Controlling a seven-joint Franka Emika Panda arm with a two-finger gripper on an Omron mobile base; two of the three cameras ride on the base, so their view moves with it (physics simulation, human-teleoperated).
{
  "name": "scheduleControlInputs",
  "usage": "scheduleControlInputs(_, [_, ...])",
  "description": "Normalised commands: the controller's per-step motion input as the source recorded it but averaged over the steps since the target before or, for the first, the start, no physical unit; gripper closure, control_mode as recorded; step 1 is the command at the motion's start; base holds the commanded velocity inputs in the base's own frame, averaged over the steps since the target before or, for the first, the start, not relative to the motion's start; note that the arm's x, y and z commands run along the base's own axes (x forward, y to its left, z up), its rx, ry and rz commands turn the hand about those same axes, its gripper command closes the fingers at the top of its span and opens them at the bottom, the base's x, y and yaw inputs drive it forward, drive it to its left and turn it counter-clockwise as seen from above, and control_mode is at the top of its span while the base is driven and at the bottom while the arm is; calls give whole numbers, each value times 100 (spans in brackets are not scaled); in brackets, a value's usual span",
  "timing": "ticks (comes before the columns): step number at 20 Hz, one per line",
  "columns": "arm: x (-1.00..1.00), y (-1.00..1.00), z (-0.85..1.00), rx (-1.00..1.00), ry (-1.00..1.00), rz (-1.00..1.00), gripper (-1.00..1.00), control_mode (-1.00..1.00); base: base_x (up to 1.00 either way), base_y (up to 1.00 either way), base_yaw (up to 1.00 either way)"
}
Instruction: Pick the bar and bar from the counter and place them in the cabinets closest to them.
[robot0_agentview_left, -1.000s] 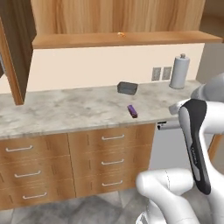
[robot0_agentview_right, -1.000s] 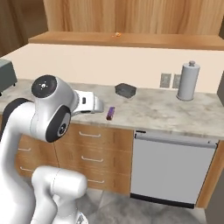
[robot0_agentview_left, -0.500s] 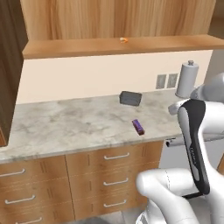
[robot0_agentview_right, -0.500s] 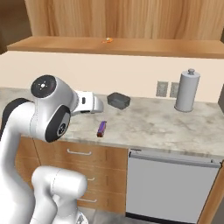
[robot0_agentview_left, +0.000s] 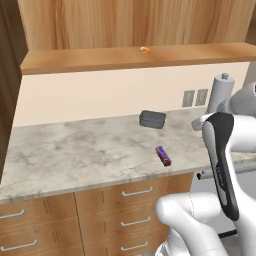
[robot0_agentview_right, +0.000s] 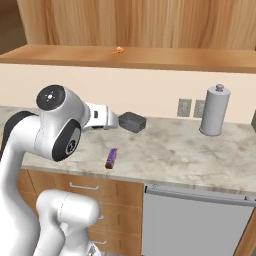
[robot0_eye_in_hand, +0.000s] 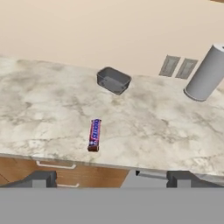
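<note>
Gripper (robot0_eye_in_hand: 111, 177) (jaws spread) looks down at bar (robot0_eye_in_hand: 94, 134) on counter (robot0_eye_in_hand: 166, 131).

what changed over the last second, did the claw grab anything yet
Nothing was taken or let go. The base drove closer to the counter, so both base views shifted and everything looks larger. The bar lies where it did, near the counter's front edge, with the grey open container behind it. The claw hangs open and empty in front of the counter.
</note>
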Motion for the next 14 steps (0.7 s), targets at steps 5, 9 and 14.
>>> scheduleControlInputs(5, [0,14,-15,0,3,0,-100,-100,0,0,0])
scheduleControlInputs(9, [0,23,-10,1,4,0,-100,-100,0,0,0])
scheduleControlInputs(14, [0,11,-22,4,3,0,-100,-100,0,0,0])
